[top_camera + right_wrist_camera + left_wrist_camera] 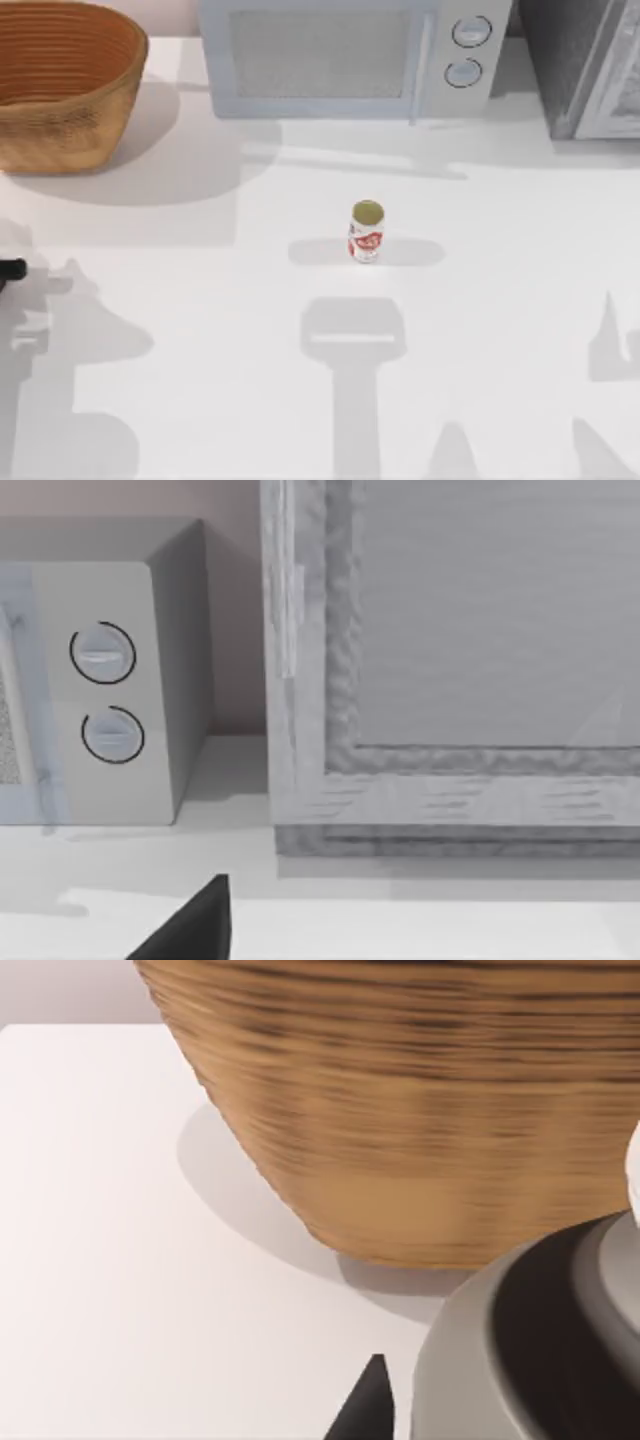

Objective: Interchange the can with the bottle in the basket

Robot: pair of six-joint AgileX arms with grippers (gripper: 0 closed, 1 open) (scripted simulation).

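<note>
Upright, the can (366, 233) stands mid-table, top up.

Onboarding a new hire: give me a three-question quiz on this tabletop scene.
1. True or false: the can stands upright.
2. At which corner of the table does the basket sit? A) top view's far left B) near right C) far right
3. Fill in: the microwave stands behind the can and has ___ round knobs.

Key: 1 true; 2 A; 3 two.
</note>
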